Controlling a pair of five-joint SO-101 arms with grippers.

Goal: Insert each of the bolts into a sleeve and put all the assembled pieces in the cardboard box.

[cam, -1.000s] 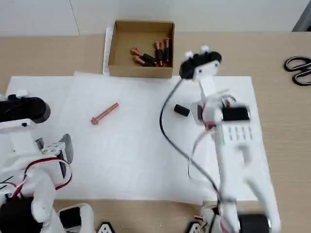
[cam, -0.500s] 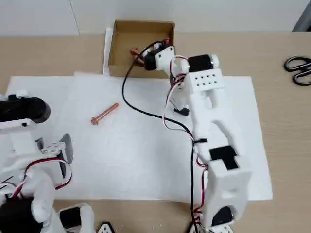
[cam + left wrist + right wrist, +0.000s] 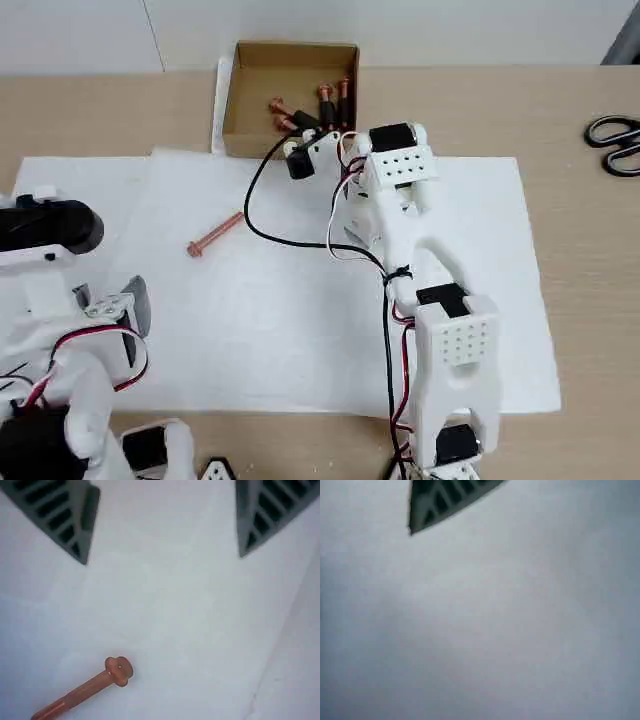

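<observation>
High view first: the cardboard box (image 3: 250, 146) sits near the bench's (image 3: 90, 110) far edge, at the far edge of the white sheet (image 3: 250, 330). Inside it we see several bolt-and-sleeve pieces (image 3: 322, 108) — the exact number is hard to make out. One bare bolt (image 3: 215, 234) lies on the sheet's left half. The right arm (image 3: 455, 345) lies stretched across the sheet toward the box, hiding whatever is beneath it. Scissors (image 3: 615, 140) near the bench's right edge are partly cut off.

Left wrist view: the left gripper (image 3: 162, 557) is spread wide above the sheet, with the bolt near it and its shank end cut off.

Right wrist view: a dark ribbed part of the right gripper (image 3: 445, 502) shows over blurred sheet — released or clenched, we cannot tell.
</observation>
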